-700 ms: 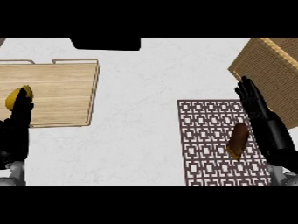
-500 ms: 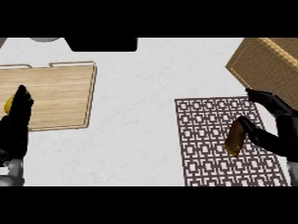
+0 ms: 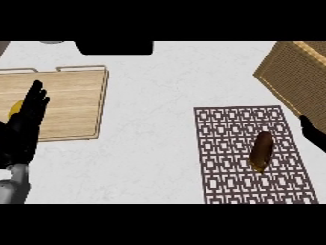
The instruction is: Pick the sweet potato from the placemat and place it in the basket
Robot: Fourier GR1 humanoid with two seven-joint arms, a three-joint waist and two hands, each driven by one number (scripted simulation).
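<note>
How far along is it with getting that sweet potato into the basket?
Nothing looks done yet: the sweet potato lies on the placemat. In hand: the right hand is open beside it, holding nothing. Left: grasping it, lifting it and setting it in the basket.

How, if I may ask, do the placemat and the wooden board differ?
The placemat is a dark lattice pattern; the wooden board is pale, plain grain. The placemat lies at the right and carries the sweet potato; the board lies at the left with a yellow item, partly hidden by the left hand. Both are flat rectangles on the counter.
</note>
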